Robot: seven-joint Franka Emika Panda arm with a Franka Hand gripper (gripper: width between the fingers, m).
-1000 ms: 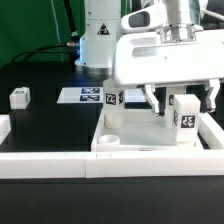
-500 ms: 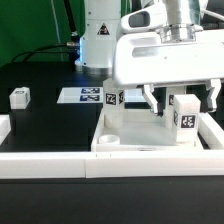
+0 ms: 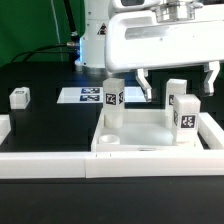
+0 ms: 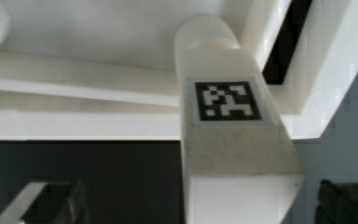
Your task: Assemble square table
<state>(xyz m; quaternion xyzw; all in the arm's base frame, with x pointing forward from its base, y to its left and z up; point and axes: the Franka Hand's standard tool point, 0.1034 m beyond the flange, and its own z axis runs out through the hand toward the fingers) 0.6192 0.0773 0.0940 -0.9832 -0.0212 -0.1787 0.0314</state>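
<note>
Black counter (image 3: 50, 125) stretches in front of a green backdrop (image 3: 25, 25), with the arm's white base (image 3: 98, 30) at the rear. The pincer (image 3: 177, 84) hangs released, its dark fingers (image 3: 146, 88) spread wide and grasping nothing. They flank the top of the near leg peg (image 3: 183, 108), a white plastic block with a black-and-white tag, and gaps show on both sides.

That peg stands upright in the front corner of the square panel (image 3: 150, 138) on the exterior view's right. Its long axis is vertical and its tag faces the exterior camera. In the wrist view the same peg (image 4: 229, 140) runs lengthwise away from the camera, between the two finger tips (image 4: 34, 200).

The square panel is a large white plastic tray lying flat on the counter with its raised rim upward. A round socket (image 3: 107, 142) shows open in its front corner on the exterior view's left. A second leg peg (image 3: 113, 97), also white and tagged, stands upright in the rear corner on that side.

Beyond the panel, the marker board (image 3: 82, 96) lies flat on the counter. A loose leg peg (image 3: 19, 97) sits well apart at the exterior view's left; its long axis cannot be made out. A long white bar (image 3: 100, 165) edges the counter along the front.
</note>
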